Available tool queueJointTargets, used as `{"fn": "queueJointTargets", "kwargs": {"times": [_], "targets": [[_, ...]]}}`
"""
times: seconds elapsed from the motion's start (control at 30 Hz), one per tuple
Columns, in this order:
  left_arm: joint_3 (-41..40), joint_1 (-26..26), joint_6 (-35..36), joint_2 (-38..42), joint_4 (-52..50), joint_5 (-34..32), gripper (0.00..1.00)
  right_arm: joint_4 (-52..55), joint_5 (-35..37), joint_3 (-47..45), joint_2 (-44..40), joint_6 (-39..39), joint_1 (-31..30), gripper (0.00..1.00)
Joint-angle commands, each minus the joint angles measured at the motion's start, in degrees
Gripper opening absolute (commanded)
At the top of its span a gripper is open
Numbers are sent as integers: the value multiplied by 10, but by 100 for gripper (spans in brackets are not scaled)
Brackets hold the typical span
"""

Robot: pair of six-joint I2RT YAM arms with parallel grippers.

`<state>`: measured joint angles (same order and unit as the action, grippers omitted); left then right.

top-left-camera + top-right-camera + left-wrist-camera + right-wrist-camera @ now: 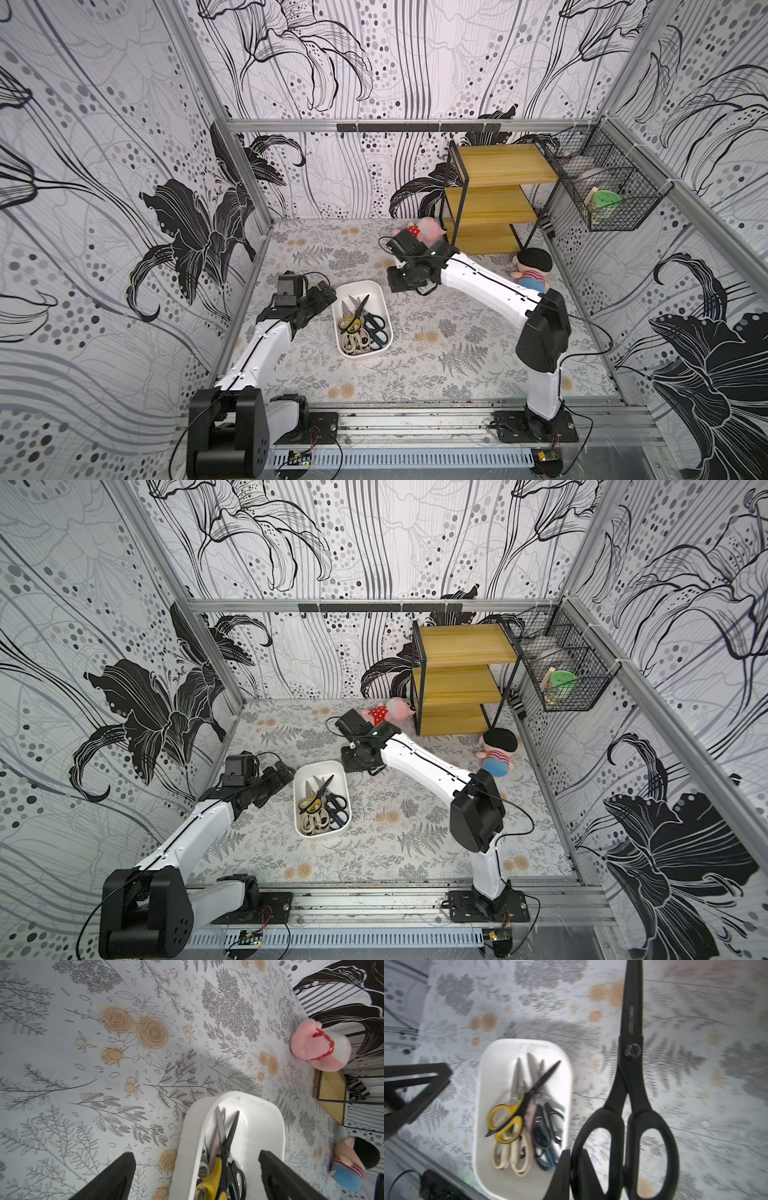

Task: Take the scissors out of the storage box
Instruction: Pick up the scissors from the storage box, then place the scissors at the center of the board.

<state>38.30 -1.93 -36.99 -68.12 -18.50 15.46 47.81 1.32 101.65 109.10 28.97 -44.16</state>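
The right hand is clenched on a handle loop of the all-black long-bladed scissors, outside the shallow white plastic storage box. Other mixed-handled scissors lie inside the box, left of the centre of the floral tabletop. The left hand is released and spread wide at the box's left wall.

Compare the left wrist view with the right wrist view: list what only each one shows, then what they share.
Only the left wrist view: the pink plush toy, the striped-shirt doll and the wooden shelf's base. Only the right wrist view: the black scissors, held clear of the box with one handle loop pinched in the shut right gripper. Both: the white storage box with the yellow-handled scissors and other pairs inside, standing on the floral table cover.
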Motion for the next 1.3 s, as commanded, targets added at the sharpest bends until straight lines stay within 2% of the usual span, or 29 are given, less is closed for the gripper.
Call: {"fn": "queueJointTargets", "kwargs": {"times": [0.0,0.13,0.23,0.37,0.53,0.8,1.27], "targets": [[16,3,-27,-31,65,49,98,23,26,-66,-61,-57,49,0],[56,33,-30,-65,49,38,97,25,50,-150,-104,-77,109,0],[69,69,-37,-65,44,4,97,0,26,-214,-126,-95,154,0],[64,96,-57,-61,51,-15,97,-23,15,-254,-113,-117,191,0],[62,102,-53,-52,39,-29,97,-81,10,-287,-94,-136,221,0],[57,102,-46,-21,13,-48,97,-148,-13,-281,-31,-154,265,0],[52,102,-26,2,-18,-70,97,-164,-10,-262,40,-145,268,2]]}}
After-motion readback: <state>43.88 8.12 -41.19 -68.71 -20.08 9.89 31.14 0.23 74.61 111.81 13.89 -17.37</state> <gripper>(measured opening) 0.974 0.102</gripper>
